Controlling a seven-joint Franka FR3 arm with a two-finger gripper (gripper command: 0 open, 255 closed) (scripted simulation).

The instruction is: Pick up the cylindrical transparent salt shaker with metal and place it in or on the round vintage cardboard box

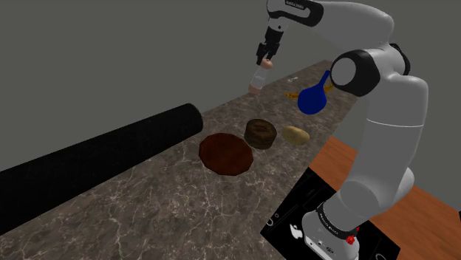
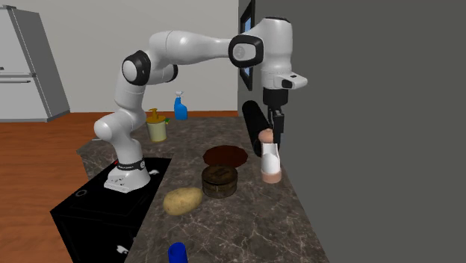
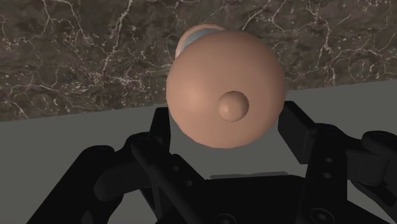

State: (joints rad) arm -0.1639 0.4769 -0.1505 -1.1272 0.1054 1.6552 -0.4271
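Nothing is reading legibly: tiny dark lettering is showing on the white arm and white marks are showing on the black stand, all too small to make out.

In the wrist view the salt shaker hid nearly all its body under its own rounded cap (only a pale sliver of rim showed). The second exterior view's bottom edge cut off a blue object, and the black cylinder ran past the shoulder view's left edge.
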